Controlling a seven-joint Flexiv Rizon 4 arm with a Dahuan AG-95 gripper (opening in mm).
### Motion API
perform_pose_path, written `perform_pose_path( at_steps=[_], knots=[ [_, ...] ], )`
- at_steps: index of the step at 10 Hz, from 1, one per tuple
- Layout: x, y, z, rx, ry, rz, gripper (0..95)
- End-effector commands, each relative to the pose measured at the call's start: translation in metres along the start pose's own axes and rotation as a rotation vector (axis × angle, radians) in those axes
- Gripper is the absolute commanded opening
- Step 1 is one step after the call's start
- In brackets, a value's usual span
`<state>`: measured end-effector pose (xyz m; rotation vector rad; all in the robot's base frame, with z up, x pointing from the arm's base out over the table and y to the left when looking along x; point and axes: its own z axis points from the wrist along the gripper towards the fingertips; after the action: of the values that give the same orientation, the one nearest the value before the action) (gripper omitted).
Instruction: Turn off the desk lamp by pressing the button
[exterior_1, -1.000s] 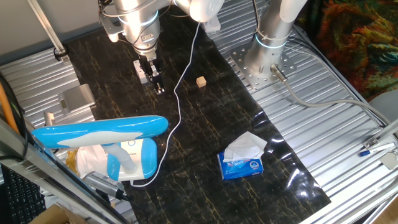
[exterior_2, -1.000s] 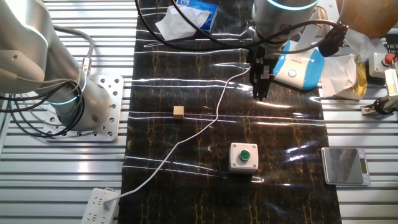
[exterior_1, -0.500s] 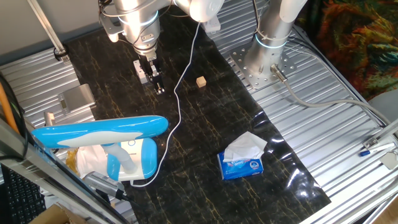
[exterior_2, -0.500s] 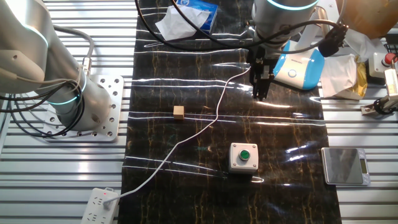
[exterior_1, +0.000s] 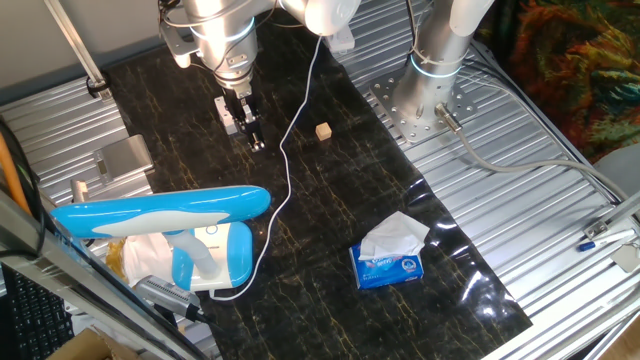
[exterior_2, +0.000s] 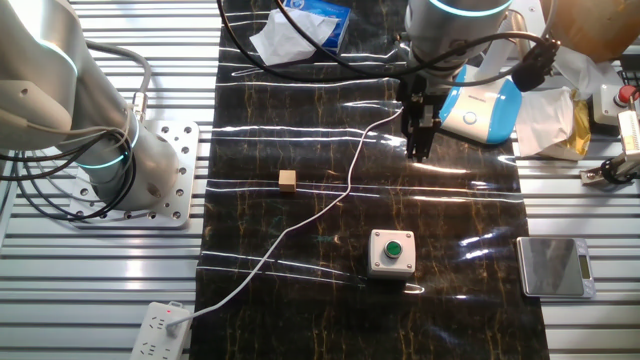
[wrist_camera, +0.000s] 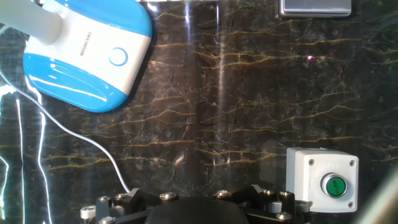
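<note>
The desk lamp has a long sky-blue head (exterior_1: 160, 208) folded over a blue and white base (exterior_1: 215, 255) at the near left of the black mat. The base also shows in the other fixed view (exterior_2: 480, 108) and at the upper left of the hand view (wrist_camera: 87, 53), with a round button (wrist_camera: 117, 56) on its white top. Its thin white cord (exterior_1: 290, 150) runs across the mat. My gripper (exterior_1: 256, 145) points down above the mat, apart from the lamp, just left of the base in the other fixed view (exterior_2: 418, 155). No view shows the fingertips' gap.
A white box with a green button (exterior_2: 392, 251) sits near the gripper, at the lower right of the hand view (wrist_camera: 323, 180). A wooden cube (exterior_1: 323, 131) and a blue tissue pack (exterior_1: 390, 262) lie on the mat; a scale (exterior_2: 553, 266), a power strip (exterior_2: 160, 325) and the arm's base (exterior_1: 430, 100) are at its edges.
</note>
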<state>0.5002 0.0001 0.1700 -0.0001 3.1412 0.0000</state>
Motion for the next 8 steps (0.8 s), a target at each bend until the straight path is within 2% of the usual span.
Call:
perform_pose_path(
  at_steps=[1, 2, 3, 5, 6, 8],
  knots=[
    [0.0, 0.0, 0.0, -0.004, -0.054, -0.015, 0.0],
    [0.0, 0.001, 0.0, -0.043, -0.059, 0.019, 0.0],
    [0.0, 0.001, 0.0, -0.057, -0.057, 0.055, 0.0],
    [-0.001, 0.0, 0.0, -0.038, -0.058, 0.115, 0.0],
    [-0.003, 0.0, -0.001, -0.013, -0.062, 0.129, 0.0],
    [-0.014, 0.0, -0.002, -0.004, -0.063, 0.146, 0.0]
  ],
)
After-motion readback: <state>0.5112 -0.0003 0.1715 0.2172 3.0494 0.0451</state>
